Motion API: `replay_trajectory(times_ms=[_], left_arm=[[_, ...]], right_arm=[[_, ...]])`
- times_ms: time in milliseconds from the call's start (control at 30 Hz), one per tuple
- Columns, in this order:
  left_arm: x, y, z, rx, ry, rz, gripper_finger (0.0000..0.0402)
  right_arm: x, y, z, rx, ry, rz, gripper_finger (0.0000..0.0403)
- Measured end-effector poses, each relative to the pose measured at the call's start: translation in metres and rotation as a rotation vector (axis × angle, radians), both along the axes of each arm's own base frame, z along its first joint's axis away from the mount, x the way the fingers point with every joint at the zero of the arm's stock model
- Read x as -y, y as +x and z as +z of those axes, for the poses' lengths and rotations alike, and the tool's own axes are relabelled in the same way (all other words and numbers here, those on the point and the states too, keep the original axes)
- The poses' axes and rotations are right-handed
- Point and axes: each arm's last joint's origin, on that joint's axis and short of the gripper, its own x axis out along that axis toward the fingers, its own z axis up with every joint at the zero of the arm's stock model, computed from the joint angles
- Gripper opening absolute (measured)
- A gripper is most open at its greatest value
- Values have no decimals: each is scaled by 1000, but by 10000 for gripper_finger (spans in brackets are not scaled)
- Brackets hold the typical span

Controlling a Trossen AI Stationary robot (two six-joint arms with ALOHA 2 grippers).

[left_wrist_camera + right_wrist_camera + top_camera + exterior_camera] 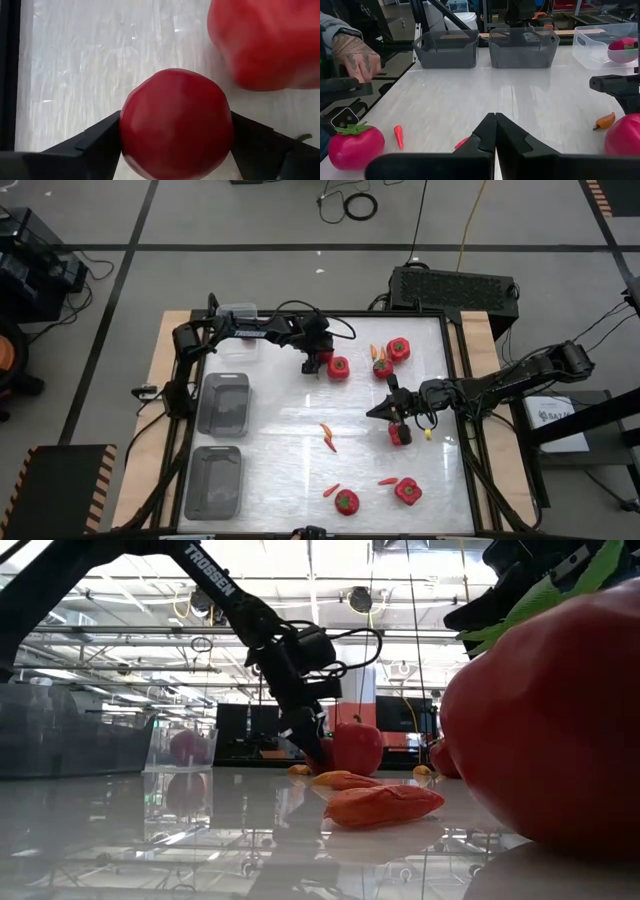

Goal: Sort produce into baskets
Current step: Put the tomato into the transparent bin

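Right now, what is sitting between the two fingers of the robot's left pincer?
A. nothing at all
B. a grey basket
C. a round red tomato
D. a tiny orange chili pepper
C: in the left wrist view a round red tomato fills the gap between the left pincer's two dark fingers, with a bigger red bell pepper lying just beyond it on the white table.

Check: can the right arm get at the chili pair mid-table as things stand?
Probably yes. The right gripper, shut and empty, hovers close by the two chilies, with bare table between them. It would have to open first.
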Motion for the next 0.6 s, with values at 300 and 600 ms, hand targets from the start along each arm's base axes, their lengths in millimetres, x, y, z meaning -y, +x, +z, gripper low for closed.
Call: replay_trajectory(times_ms=[300, 600], left_arm=[[0, -16, 44, 37, 34, 76, 308], [-21, -77, 94, -42, -56, 343, 308]], right_arm=[[0, 0, 1, 6, 15, -3, 0], [0, 1, 2, 19, 18, -3, 0]])
